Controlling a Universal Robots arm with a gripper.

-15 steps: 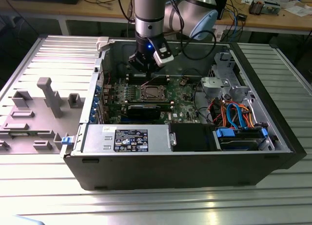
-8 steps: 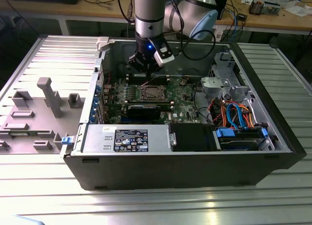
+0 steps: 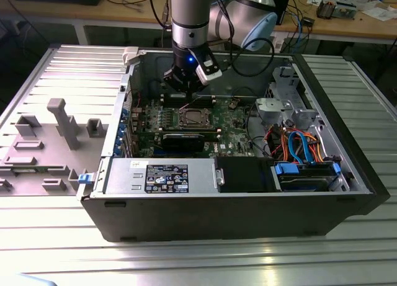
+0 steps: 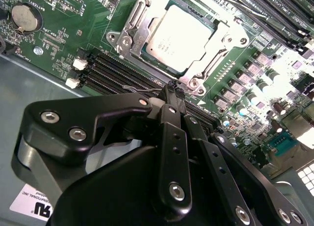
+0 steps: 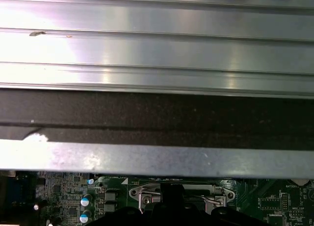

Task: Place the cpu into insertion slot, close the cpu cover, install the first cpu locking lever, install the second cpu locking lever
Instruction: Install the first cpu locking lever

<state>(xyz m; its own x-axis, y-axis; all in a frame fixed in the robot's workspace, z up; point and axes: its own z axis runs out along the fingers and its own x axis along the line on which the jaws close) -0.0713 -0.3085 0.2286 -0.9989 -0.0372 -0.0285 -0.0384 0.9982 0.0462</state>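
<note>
With the cpu (image 4: 179, 39) in the insertion slot (image 3: 190, 118) under the closed cpu cover (image 4: 128, 32), you seem to be on a locking lever (image 4: 140, 90). Your gripper (image 4: 171, 88), jaws pressed together, meets its wire; hooking it likely needs steady pressure.

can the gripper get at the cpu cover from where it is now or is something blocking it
Probably yes. In the second wrist view the gripper hangs close beside the cpu cover with nothing standing between them, and the computer case is open on top.
</note>
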